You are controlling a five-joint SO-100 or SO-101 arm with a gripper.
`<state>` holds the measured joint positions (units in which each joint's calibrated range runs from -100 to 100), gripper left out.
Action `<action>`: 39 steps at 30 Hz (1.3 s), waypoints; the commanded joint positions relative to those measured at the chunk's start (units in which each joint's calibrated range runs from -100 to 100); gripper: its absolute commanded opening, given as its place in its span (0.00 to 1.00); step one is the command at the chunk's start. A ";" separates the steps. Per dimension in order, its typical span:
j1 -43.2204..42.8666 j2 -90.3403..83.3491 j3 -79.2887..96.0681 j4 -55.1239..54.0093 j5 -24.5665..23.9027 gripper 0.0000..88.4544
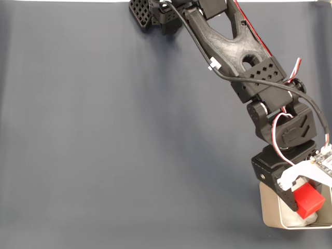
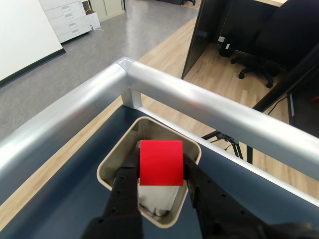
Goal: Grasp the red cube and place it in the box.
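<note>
A small bright red cube (image 1: 308,200) (image 2: 160,163) hangs over the box, pinched between the fingers of my gripper (image 1: 305,202) (image 2: 160,172), which is shut on it. The box (image 1: 270,207) (image 2: 115,158) is a beige-grey container with rounded corners and white padding (image 2: 155,200) inside; in the fixed view it sits at the bottom right corner of the table, partly covered by the arm. In the wrist view the cube is above the box's opening, with the black fingers (image 2: 125,186) on both sides of it.
The dark grey table mat (image 1: 129,145) stretches wide to the left of the arm. A thick aluminium rail (image 2: 209,104) frames the table corner just beyond the box. Past it are a wooden floor, a desk and an office chair (image 2: 259,64).
</note>
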<state>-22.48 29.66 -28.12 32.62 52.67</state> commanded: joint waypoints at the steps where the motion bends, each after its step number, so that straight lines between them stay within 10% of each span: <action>1: 0.53 -1.32 -0.62 -1.22 -0.54 0.01; 16: 0.67 -1.67 -0.53 0.25 -0.78 0.41; 39: 0.82 -1.67 -0.99 0.99 -0.15 0.45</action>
<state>-22.48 29.57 -28.12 33.41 52.04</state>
